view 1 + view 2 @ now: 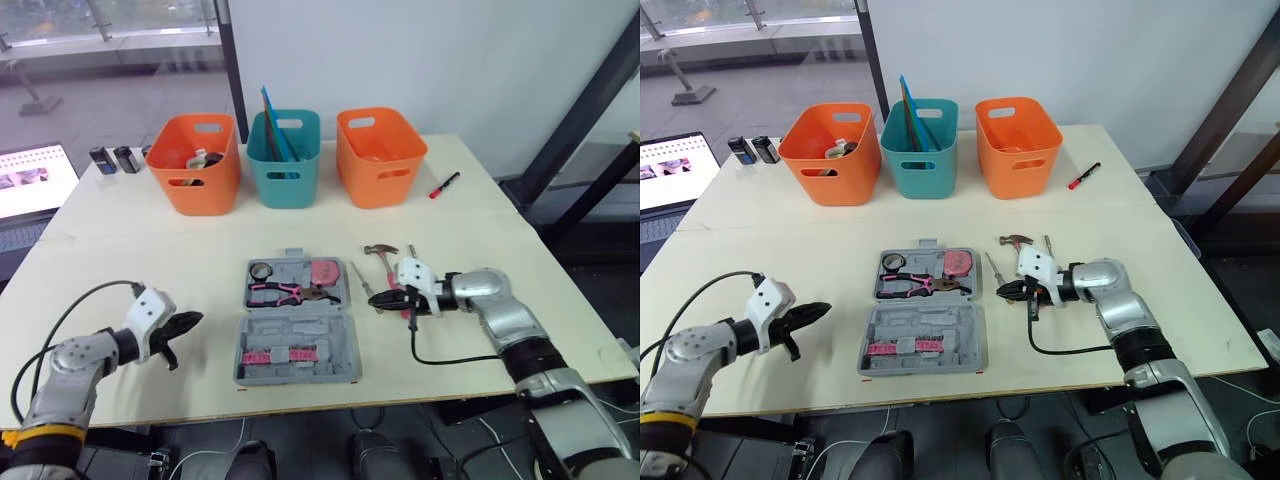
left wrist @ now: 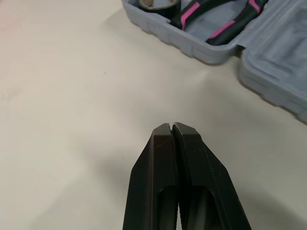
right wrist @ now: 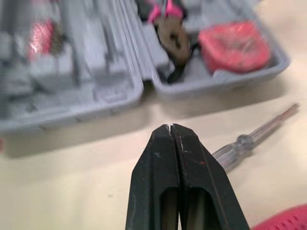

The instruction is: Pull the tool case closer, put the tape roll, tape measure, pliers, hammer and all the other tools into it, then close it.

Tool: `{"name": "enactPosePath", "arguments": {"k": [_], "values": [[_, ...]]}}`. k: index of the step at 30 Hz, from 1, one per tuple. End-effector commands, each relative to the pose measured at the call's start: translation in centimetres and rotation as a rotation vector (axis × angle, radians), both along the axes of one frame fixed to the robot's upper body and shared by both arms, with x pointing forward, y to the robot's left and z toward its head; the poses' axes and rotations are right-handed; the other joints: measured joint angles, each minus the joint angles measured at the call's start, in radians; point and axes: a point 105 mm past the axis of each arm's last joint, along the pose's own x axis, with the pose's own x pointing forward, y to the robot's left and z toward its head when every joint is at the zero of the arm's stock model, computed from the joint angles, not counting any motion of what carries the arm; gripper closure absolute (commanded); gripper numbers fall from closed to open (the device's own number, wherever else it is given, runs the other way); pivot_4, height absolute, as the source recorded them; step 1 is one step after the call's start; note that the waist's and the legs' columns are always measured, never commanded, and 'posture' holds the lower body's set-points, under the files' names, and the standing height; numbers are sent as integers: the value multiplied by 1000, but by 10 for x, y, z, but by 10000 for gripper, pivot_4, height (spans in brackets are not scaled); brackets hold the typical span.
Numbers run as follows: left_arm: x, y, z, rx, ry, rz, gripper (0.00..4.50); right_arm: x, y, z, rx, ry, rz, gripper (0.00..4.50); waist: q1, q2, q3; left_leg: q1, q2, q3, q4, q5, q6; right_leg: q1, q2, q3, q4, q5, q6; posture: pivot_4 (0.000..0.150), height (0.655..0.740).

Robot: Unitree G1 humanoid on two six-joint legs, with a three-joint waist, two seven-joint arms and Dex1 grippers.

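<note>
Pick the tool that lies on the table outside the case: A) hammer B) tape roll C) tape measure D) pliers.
A: the hammer lies on the table to the right of the open tool case, while the pliers, tape measure and tape roll sit inside it.

The laptop (image 1: 30,185) is cut off by the picture's edge. The handle of the hammer (image 1: 381,250) is partly hidden under the right gripper (image 1: 377,299).

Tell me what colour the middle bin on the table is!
The middle bin is teal; the left eye view shows it best.
</note>
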Motion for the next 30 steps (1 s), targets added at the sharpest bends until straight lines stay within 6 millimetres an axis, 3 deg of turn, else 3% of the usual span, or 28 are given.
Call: {"name": "enactPosePath", "arguments": {"k": [1, 3, 4, 7, 9, 13, 15, 20, 26, 30], "values": [[-15, 9, 24, -33, -59, 15, 38558, -4, -14, 26, 83, -47, -52, 45000, 0, -1, 1, 0, 0, 0, 0, 0, 0, 0, 0, 0, 0, 0, 0, 1500, 7364], [-27, 12, 27, -55, -57, 22, 30069, -6, -25, 29, 112, -51, -99, 45000, 1, -1, 1, 0, 0, 0, 1, 0, 0, -1, -1, 0, -1, 0, -1, 1500, 7364], [-37, 18, 29, -80, -64, 41, 24716, -8, -36, 30, 133, -40, -139, 42231, 1, -1, 2, 0, 0, 1, 1, 0, 0, -1, -1, 0, -1, 0, -1, 1500, 7364], [-64, 50, 37, -124, -86, 170, 9716, -18, -74, 28, 198, -10, -274, 31494, 1, -2, 2, -1, 0, 2, 2, 0, -1, -1, -2, 1, -3, 1, -2, 1500, 7364], [-79, 70, 41, -131, -98, 256, 0, -26, -97, 25, 206, -1, -347, 20795, 1, -4, 3, -1, 0, 3, 1, 0, -1, -2, -3, 1, -4, 1, -2, 1500, 7364], [-101, 99, 42, -138, -101, 391, 0, -38, -138, 19, 231, 5, -488, 868, -2, -4, 4, -1, 0, 3, 3, -1, -1, -3, -3, 1, -5, 0, -2, 1500, 7364], [-111, 111, 37, -138, -85, 442, 0, -44, -155, 15, 229, 8, -547, 229, -4, -4, 4, -1, 0, 3, 4, -2, -2, -6, -3, 1, -7, -1, 1, 1500, 7364], [-121, 120, 33, -136, -74, 475, 0, -51, -174, 10, 236, 10, -618, 229, -8, -5, 5, -1, 0, 8, 5, -6, -8, -3, -8, 0, -21, 2, -4, 1500, 7364], [-105, 111, 45, -131, -117, 421, 0, -44, -161, 11, 270, 13, -606, 229, -3, -6, 4, -1, 0, 15, 4, -5, -7, -4, -11, 1, -23, 4, -8, 1500, 7364], [-83, 88, 61, -113, -137, 305, 0, -38, -141, 24, 295, 14, -568, 229, 0, -6, 5, -1, 0, 15, 4, -5, -7, -2, -11, 1, -18, 5, -8, 1500, 7364]]}}
